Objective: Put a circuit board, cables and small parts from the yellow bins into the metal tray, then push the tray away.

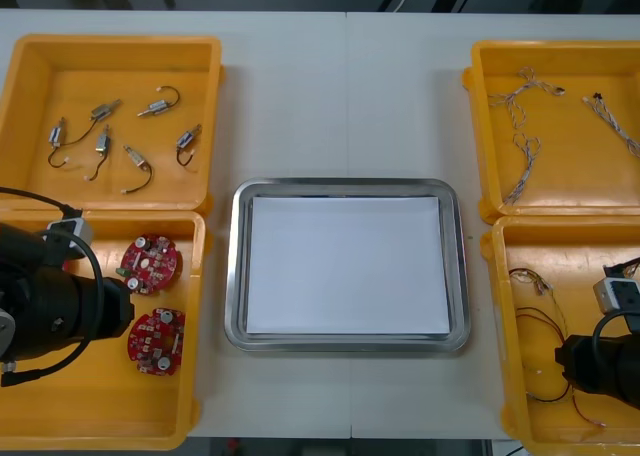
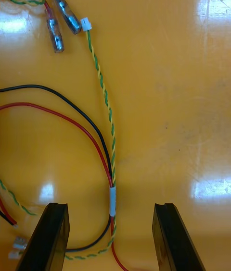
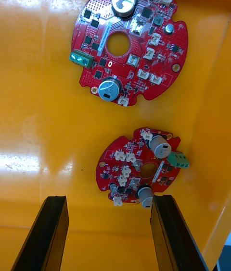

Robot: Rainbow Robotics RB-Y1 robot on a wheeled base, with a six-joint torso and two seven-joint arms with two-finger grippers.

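Front view, tray: I see the shiny metal tray [image 1: 236, 276], white inside, at the middle of the tabletop, between the bins.
Front view, near-left corner: a yellow plastic bin [image 1: 100, 416] holds two round red circuit boards [image 1: 151, 263] [image 1: 156, 341], lying flat. My left arm [image 1: 50, 311] reaches over this bin just beside them.
Front view, far-left corner: a second yellow bin [image 1: 40, 76] holds scattered small metal parts [image 1: 103, 109] with short wires.
Front view, far-right corner: a third yellow bin [image 1: 580, 191] holds twisted pale cables [image 1: 522, 146].
Front view, near-right corner: a fourth yellow bin [image 1: 520, 376] holds thin dark cables [image 1: 528, 276]. My right arm [image 1: 600, 361] hangs over it.
Left wrist view: the left gripper [image 3: 108, 201] has its jaws wide, holding nothing. The nearer board [image 3: 139, 170] lies just beyond the black fingers [image 3: 48, 232], and the farther board [image 3: 127, 45] is past it.
Right wrist view: the right gripper [image 2: 110, 206] is also wide, gripping nothing. A twisted yellow and green cable [image 2: 103, 88], bound to red and black wires by a white sleeve [image 2: 112, 201], runs along the bin floor between the fingertips.
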